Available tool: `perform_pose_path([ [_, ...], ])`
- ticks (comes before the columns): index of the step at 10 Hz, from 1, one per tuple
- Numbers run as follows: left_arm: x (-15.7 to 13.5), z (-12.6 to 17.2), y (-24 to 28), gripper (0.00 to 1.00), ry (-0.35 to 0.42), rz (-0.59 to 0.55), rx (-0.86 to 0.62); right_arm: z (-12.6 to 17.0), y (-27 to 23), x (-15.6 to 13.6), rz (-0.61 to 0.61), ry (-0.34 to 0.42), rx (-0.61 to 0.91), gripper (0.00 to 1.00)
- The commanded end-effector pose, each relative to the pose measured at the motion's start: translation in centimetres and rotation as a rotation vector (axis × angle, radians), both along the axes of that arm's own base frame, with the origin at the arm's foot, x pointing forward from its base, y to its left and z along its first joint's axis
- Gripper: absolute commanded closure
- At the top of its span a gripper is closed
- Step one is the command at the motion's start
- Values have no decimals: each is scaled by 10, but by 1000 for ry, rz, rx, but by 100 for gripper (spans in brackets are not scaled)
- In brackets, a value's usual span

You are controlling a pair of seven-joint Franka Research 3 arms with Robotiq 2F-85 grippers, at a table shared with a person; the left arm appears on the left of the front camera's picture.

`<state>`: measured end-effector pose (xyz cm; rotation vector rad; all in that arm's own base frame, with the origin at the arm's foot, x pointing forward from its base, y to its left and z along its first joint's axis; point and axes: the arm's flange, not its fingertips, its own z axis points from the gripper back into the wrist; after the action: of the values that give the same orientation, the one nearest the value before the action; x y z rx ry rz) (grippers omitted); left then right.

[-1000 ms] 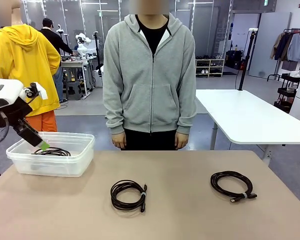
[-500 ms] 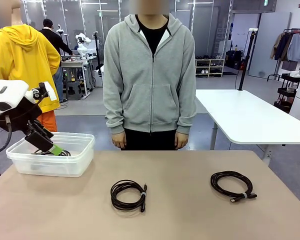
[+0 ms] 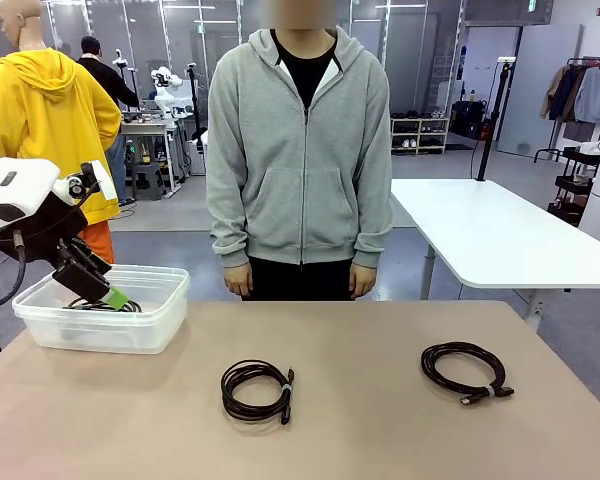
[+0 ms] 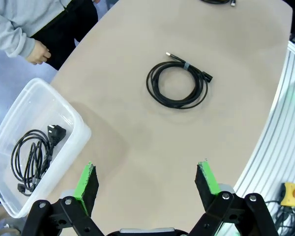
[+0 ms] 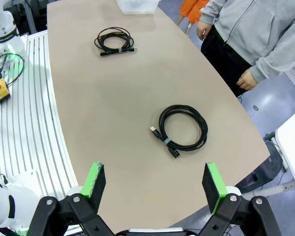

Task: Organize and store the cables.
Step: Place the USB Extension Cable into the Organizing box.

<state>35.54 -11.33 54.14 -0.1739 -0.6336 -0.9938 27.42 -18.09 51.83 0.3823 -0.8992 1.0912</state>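
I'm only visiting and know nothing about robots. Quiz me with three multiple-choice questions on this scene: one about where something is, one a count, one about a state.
1. Where on the table does the clear plastic bin stand?
A) robot's left side
B) centre
C) robot's right side

2. How many coiled black cables lie on the table outside the bin?
A) one
B) two
C) four

3. How is the left gripper?
A) shut on a cable
B) open and empty
C) shut on the bin's rim

Answers:
1 A: the bin sits at the front view's left.
2 B: a middle coil and a right coil.
3 B: its green pads stand wide apart with nothing between them.
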Motion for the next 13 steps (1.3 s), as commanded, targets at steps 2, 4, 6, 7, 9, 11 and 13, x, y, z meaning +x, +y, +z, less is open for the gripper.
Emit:
perform_pose_path([
  [2,-1,-1,-1,0,17,6,-16,0,1,0,1,0,-2,0],
  [4,0,0,0,0,1,0,0,0,1,0,1,0,-2,0],
  [6,7,11,-30,0,-38,-104,42,0,1,0,1,0,-2,0],
  [7,15,10,-52,0,-30,-46,54,0,1,0,1,0,-2,0],
  [9,29,2,-101,0,8,-39,73,0,1,0,1,0,-2,0],
  [11,43,-20,-164,0,20,-62,130,0,1,0,1,0,-2,0],
  [13,58,-51,-212,0,36,-57,166,0,1,0,1,0,-2,0],
])
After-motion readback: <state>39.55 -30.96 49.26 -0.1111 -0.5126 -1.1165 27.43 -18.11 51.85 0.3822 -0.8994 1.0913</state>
